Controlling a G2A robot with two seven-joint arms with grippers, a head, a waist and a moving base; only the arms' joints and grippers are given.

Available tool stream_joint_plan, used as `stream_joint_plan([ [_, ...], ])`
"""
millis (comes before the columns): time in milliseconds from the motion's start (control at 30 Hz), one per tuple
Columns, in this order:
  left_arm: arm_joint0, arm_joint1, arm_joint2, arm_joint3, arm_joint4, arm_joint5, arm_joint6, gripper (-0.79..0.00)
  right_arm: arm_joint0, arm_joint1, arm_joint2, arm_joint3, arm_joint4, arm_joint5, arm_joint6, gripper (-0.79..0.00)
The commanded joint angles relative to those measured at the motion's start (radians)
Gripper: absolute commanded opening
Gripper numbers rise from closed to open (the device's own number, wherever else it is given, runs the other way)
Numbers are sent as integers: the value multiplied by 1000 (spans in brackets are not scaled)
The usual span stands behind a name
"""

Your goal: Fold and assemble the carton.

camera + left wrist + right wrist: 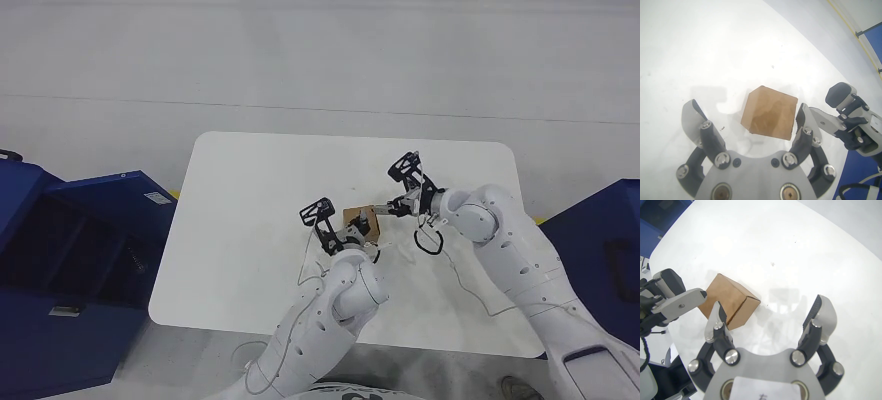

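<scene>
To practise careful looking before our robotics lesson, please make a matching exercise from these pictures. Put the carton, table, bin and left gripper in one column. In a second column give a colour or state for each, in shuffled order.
Column one:
1. carton
2. table
3. bin
4. left gripper

Column two:
A. blue
B. fingers open
C. brown
D. white

Pairs: 1-C, 2-D, 3-A, 4-B.
</scene>
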Motion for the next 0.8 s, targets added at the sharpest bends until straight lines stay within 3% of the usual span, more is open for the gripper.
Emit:
stream_joint_plan([
  [0, 0, 0, 0, 0, 0, 0, 0, 0, -4, 0, 3, 2, 12, 3, -6, 0],
  [100, 37, 21, 41, -17, 69, -66, 100, 0, -3, 1, 63, 54, 197, -30, -27, 0],
  [200, 97, 62, 81, -59, 90, -100, 204, 0, -1, 4, 98, 98, 348, -82, 4, 0],
  [333, 114, 110, 140, -27, 55, -183, 354, 0, 6, 4, 117, 156, 573, -166, 106, 0],
  [400, 97, 124, 173, 7, 43, -234, 442, 0, 17, 0, 107, 191, 744, -221, 220, 0],
  [467, 74, 129, 202, 57, 39, -242, 511, 0, 44, 0, 93, 229, 846, -251, 350, 0],
  [667, 74, 129, 202, 57, 39, -242, 511, 0, 38, -1, 89, 225, 852, -248, 354, 0],
  [767, 56, 132, 207, 108, 100, -234, 518, 0, 24, -2, 88, 229, 953, -202, 377, 0],
])
